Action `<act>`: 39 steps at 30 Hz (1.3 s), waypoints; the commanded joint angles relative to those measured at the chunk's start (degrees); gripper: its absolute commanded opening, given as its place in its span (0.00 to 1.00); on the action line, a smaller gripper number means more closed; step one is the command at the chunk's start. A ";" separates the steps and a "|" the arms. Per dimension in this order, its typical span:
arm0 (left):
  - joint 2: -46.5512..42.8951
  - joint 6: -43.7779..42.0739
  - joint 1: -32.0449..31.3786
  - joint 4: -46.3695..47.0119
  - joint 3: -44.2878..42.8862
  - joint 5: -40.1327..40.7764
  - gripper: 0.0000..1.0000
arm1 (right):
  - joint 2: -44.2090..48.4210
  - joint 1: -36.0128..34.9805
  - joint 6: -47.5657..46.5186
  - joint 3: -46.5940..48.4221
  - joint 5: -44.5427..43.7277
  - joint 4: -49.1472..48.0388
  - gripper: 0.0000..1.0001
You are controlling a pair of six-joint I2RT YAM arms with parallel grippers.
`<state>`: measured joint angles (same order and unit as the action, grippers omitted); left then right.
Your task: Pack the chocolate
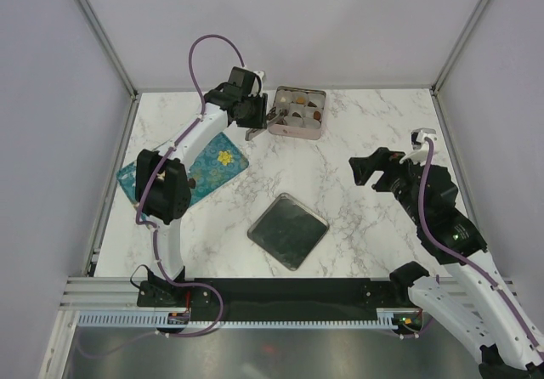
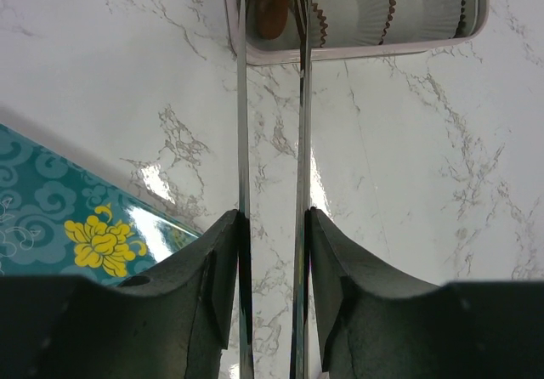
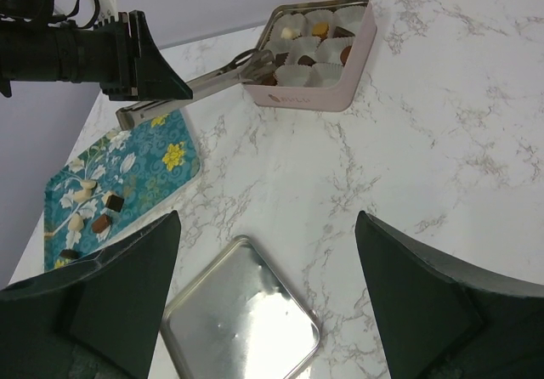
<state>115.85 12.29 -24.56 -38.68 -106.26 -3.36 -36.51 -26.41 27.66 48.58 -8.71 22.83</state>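
1. Left fingers (image 2: 212, 268): clenched on a pair of metal tongs (image 2: 242, 124). The 2 blades run straight out ahead of them with a narrow gap between.
2. Blade tips: over the cup nearest the fingers in the square tin (image 2: 357, 52). A brown chocolate piece (image 2: 270, 9) sits between the blades there. Pinched or lying free: cannot tell.
3. Beyond the tips: some cups filled, several pale and vacant.
4. Behind and to one side of the left fingers: teal tray (image 3: 119, 183) on the worktop (image 3: 442, 141), with loose chocolate pieces (image 3: 106, 222) on it, well apart from the tin.
5. Right fingers (image 3: 119, 294): spread wide, nothing between them, hanging above the bare worktop, well apart from the tin.
6. Risks, my read:
   - A piece sticking to a blade would be dragged out of its cup on lift-off.
   - Tips snagging a paper cup or the tin wall could shift it.
   - A slack pinch on the next piece would drop it on the worktop.
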 commanded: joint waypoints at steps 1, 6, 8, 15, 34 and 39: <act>-2.12 -2.19 -0.32 2.11 -3.16 0.98 0.44 | -0.84 -0.13 -0.15 1.69 0.01 -2.53 0.93; -4.40 -1.75 -0.32 2.03 -5.00 1.16 0.44 | -1.81 -0.13 -0.33 3.71 -0.08 -2.35 0.93; -6.25 -1.75 -0.23 1.76 -5.36 1.68 0.44 | -2.33 -0.13 -0.68 4.33 -0.52 -2.09 0.93; -13.28 0.27 -0.05 -2.89 0.86 11.51 0.44 | -3.39 -0.13 -1.73 4.69 -1.49 -1.65 0.93; -40.52 5.72 27.35 -8.78 37.34 17.59 0.49 | -1.63 -0.65 -0.24 -0.50 3.08 -4.11 0.93; -43.08 5.72 29.21 -9.40 39.99 20.22 0.50 | -0.93 -1.71 -0.33 -0.59 2.64 -4.11 0.93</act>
<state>75.66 16.29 3.81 -48.56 -66.78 13.50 -38.33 -27.53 27.22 48.18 -6.31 21.21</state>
